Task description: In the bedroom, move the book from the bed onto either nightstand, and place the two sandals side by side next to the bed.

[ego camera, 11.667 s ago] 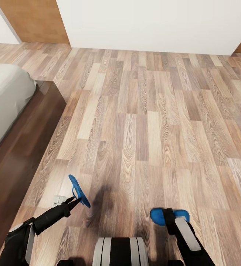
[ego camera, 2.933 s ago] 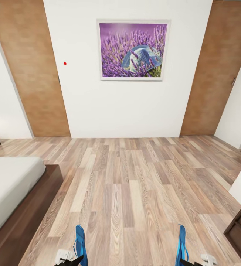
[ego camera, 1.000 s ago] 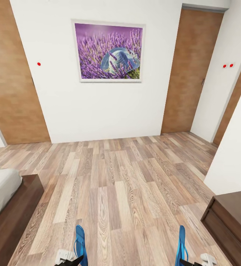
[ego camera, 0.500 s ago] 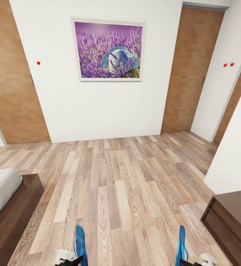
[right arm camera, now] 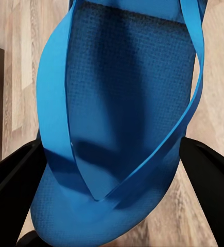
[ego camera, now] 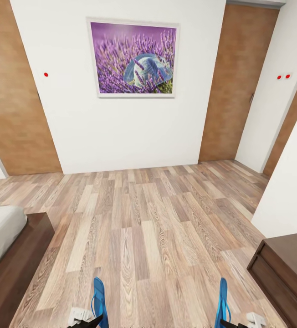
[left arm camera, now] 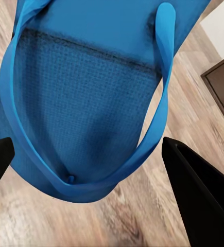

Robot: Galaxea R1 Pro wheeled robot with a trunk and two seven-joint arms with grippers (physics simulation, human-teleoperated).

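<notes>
Claws low: left claw (left arm camera: 86,154) grips sandal (left arm camera: 86,92), right claw (right arm camera: 112,164) grips other sandal (right arm camera: 122,103).

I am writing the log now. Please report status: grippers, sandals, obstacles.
Left gripper shut on left sandal. Right gripper shut on right sandal. Bed on the left, dark cabinet on the right, plank floor between.

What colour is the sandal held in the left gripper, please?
Bright blue, with matching blue straps. The left sandal shows best in the left wrist view, between the left gripper's fingers.
</notes>
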